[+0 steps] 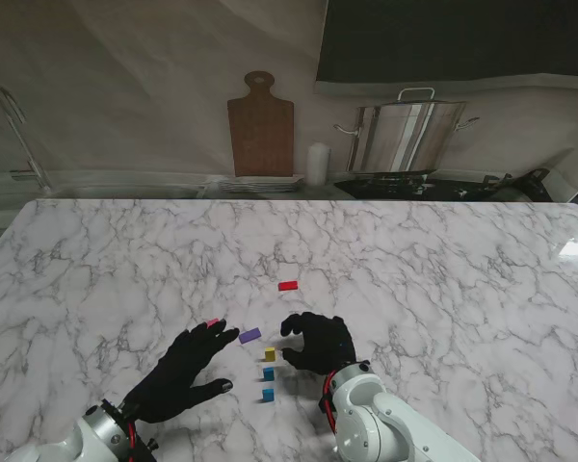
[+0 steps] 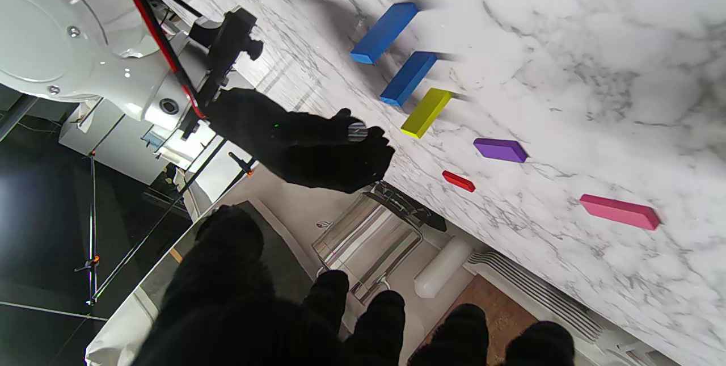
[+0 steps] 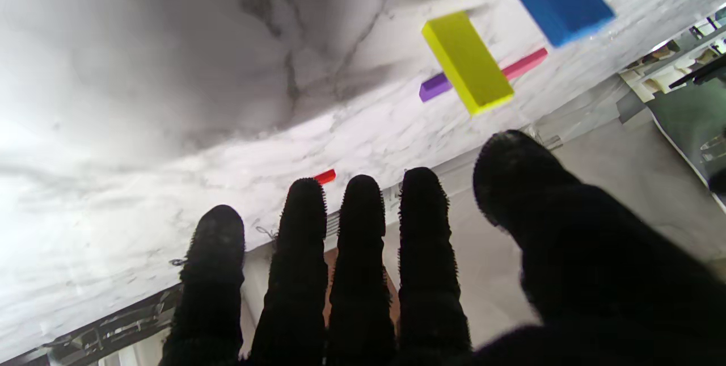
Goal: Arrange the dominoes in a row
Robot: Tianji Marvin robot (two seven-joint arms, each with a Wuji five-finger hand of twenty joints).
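Left hand spread, empty | right hand empty | purple domino between | pot far

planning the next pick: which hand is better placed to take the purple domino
Left. The left hand has fingertips well above the purple domino; the right hand, empty, sits beside the yellow domino.

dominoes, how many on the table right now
6: two blue and a yellow stand in a row between the hands, purple and pink lie by the left hand, red farthest away. None seem hidden.
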